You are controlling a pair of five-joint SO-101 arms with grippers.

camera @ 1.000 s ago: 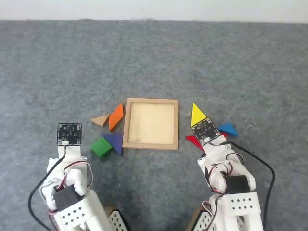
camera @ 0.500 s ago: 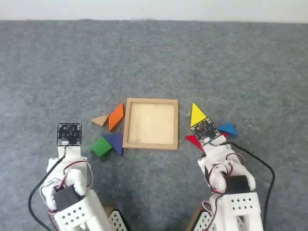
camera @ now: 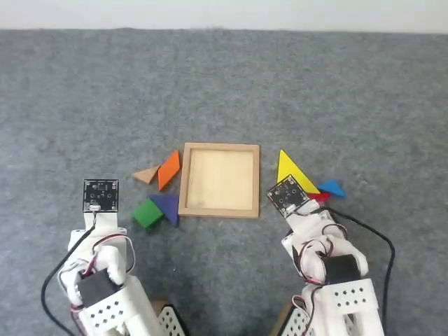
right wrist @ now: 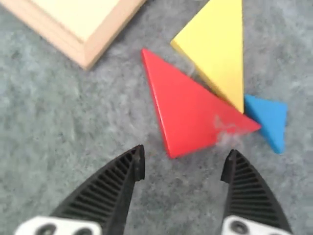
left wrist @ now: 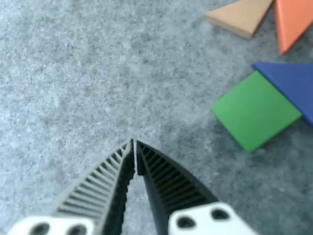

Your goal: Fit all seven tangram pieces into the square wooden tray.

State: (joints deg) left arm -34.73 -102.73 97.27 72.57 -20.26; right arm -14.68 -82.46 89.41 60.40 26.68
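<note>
The square wooden tray (camera: 220, 179) lies mid-table with no pieces in it. To its left lie a tan triangle (camera: 145, 174), an orange piece (camera: 169, 170), a green square (camera: 147, 213) and a dark blue triangle (camera: 166, 205). To its right lie a yellow triangle (camera: 290, 169), a red triangle (camera: 320, 197) and a small light blue triangle (camera: 330, 187). My right gripper (right wrist: 185, 166) is open just short of the red triangle (right wrist: 188, 112), by the tray corner (right wrist: 85, 44). My left gripper (left wrist: 134, 147) is shut over bare carpet, apart from the green square (left wrist: 254, 110).
Grey carpet covers the whole table, with wide free room beyond the tray and along the sides. Both arm bases (camera: 98, 287) stand at the near edge. A black cable (camera: 381, 241) loops beside the right arm.
The right arm's wrist has swung slightly left toward the tray, so less of the red triangle shows. The left arm and all pieces stay put.
</note>
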